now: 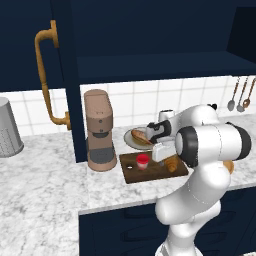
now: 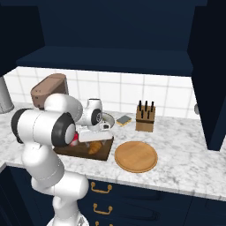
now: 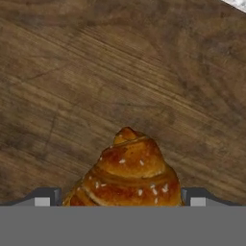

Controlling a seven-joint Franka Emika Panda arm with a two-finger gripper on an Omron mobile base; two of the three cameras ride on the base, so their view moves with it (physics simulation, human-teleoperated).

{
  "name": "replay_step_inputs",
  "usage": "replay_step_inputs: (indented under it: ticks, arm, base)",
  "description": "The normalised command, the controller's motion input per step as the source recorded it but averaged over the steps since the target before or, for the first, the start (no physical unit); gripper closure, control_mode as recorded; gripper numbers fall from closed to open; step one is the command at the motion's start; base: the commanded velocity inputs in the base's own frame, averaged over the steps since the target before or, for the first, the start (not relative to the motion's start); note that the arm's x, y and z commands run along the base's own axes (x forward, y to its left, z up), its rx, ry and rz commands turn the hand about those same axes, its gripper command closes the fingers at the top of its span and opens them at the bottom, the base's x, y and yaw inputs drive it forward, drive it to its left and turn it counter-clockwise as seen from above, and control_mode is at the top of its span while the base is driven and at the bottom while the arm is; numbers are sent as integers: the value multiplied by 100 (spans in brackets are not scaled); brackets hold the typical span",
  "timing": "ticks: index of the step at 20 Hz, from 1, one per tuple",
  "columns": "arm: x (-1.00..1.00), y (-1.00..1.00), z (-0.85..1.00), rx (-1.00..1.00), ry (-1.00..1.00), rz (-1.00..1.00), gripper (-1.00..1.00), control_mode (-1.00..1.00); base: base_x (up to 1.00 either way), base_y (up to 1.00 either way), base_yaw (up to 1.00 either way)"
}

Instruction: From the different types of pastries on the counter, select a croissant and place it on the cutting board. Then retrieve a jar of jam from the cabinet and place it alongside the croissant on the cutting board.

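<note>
The dark wooden cutting board [image 1: 132, 172] [image 2: 104, 151] [image 3: 120, 72] lies on the marbled counter [image 1: 45, 175]. On it stand the red-lidded jar of jam [image 1: 143, 160] and, to its right, the golden croissant [image 1: 172, 164] [image 2: 94, 148] [image 3: 127, 175]. My gripper [image 1: 162, 156] [image 2: 91, 141] [image 3: 121, 201] hovers low over the board right at the croissant. It is open, its fingertips [image 3: 44, 199] spread wide on either side of the croissant, which rests on the wood. The longer bread roll [image 1: 140, 136] sits on a grey plate behind the board.
A tan coffee machine [image 1: 99, 130] stands left of the board, beside the open navy cabinet door with its brass handle [image 1: 45, 75]. A round wooden plate [image 2: 136, 156], knife block [image 2: 145, 117] and sponge [image 2: 123, 119] are to the right. A grey canister [image 1: 7, 127] stands far left.
</note>
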Motion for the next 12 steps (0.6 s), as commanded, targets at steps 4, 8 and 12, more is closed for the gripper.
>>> replay_step_inputs:
  ticks: [4, 8, 12]
  arm:
    - [14, 0, -4, 1, -1, 3, 100, -100]
    - [14, 0, 0, 3, -1, 4, 100, -100]
    - [11, 0, 0, 4, 0, 2, 100, -100]
  base:
    - [0, 0, 0]
    - [0, 0, 0]
    - [0, 0, 0]
